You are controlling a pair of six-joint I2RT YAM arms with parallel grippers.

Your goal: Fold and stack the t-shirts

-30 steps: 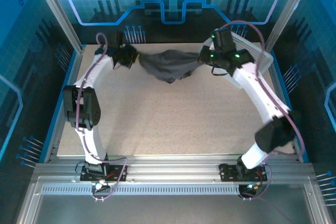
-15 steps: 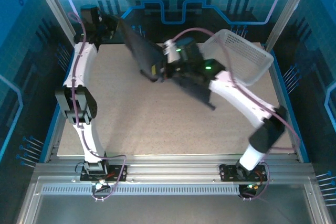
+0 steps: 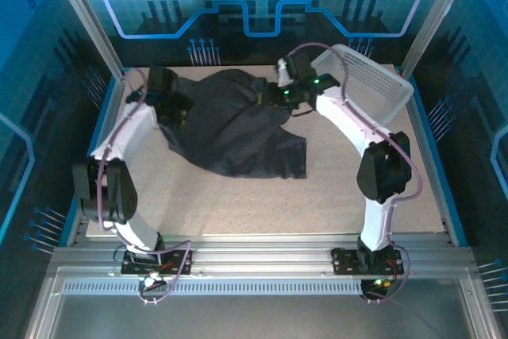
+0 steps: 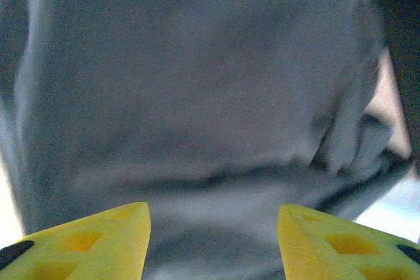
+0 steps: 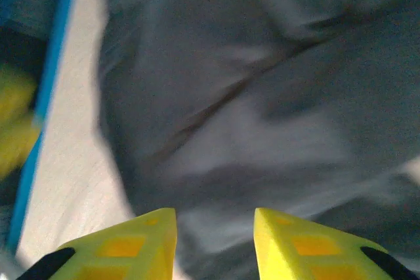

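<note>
Item: one charcoal t-shirt point(image 3: 234, 132), spread rumpled on the bench point(image 3: 333, 196), far-left part.
I see the left tool point(image 4: 211, 211) at its left edge, fingers apart over cloth; right tool point(image 5: 214, 218) at its far-right corner, fingers likewise apart.

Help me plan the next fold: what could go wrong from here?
The t-shirt lies rumpled and skewed on the table, so folding now would likely trap creases. The right gripper sits at the shirt's far edge near the white basket; a wide swing might knock it. The left gripper, over bunched cloth, could pinch two layers.
</note>
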